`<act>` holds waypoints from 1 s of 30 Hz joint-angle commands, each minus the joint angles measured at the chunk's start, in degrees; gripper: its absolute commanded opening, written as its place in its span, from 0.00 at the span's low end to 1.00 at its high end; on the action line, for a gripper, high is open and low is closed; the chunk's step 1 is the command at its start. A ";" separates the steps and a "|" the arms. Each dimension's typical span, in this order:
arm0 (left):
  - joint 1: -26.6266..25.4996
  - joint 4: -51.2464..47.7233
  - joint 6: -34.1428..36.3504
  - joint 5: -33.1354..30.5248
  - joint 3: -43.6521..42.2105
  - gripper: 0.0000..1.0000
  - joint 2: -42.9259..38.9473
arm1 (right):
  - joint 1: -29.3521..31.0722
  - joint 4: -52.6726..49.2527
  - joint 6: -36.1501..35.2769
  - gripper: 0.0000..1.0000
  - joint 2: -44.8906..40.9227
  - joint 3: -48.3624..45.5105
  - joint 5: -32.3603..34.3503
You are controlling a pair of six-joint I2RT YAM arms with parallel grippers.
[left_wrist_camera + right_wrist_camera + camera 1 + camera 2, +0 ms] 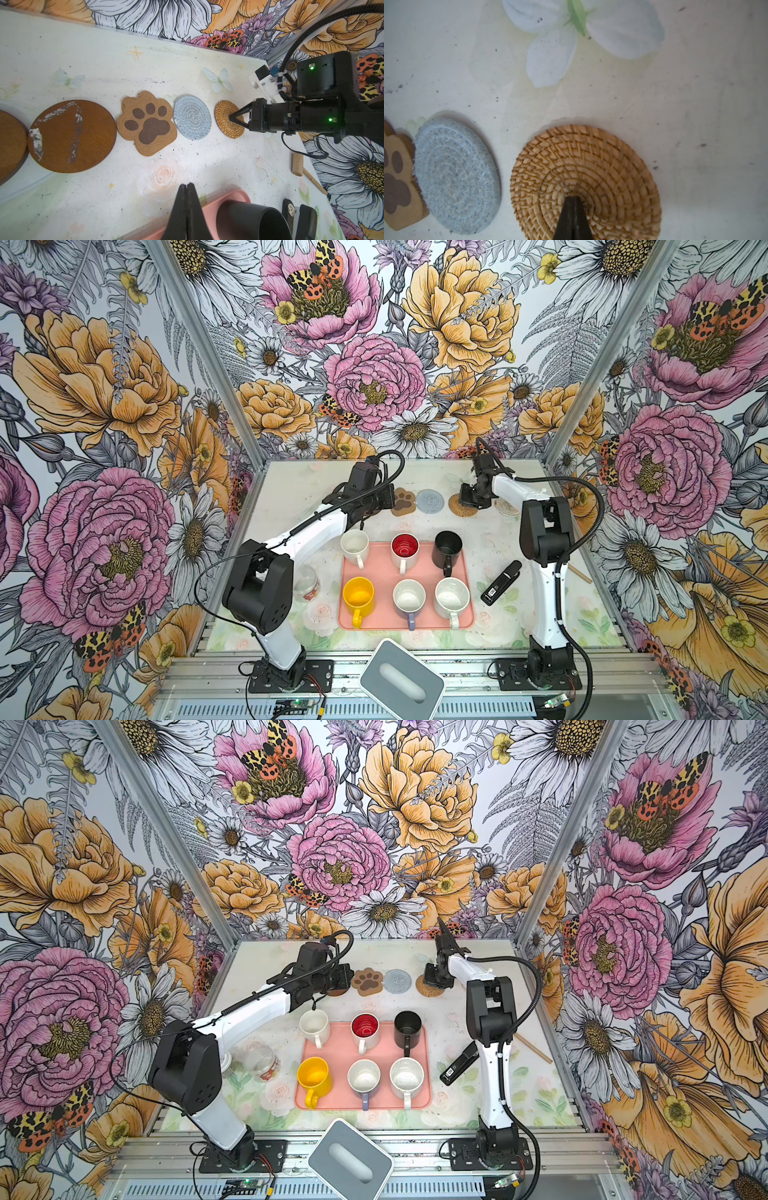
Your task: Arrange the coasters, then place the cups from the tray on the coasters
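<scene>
Centrally, round tan rattan coaster (581,162), coiled in concentric rings, lying flat; right gripper (573,197) jaws pinched together, tips on its middle; left gripper (187,184) likewise closed, empty.

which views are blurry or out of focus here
Right wrist view: right gripper tip and the rattan coaster around it are soft. Left wrist view: paw-print coaster sharp, left gripper blurred up close. Both top views: sharp and evenly lit.

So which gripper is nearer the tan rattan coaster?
Right. The right gripper is shut, tips at the middle of the rattan coaster; the left gripper hangs apart, between the paw-print coaster and the tray.
</scene>
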 commanded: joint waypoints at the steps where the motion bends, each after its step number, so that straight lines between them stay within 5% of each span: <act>1: 0.70 1.24 -0.73 -0.76 -0.94 0.00 -1.98 | 0.69 -0.58 0.51 0.00 2.35 1.74 -1.31; 30: 0.98 0.88 -0.39 -0.60 -0.54 0.00 -2.19 | 1.60 -0.58 0.00 0.00 0.31 5.77 1.88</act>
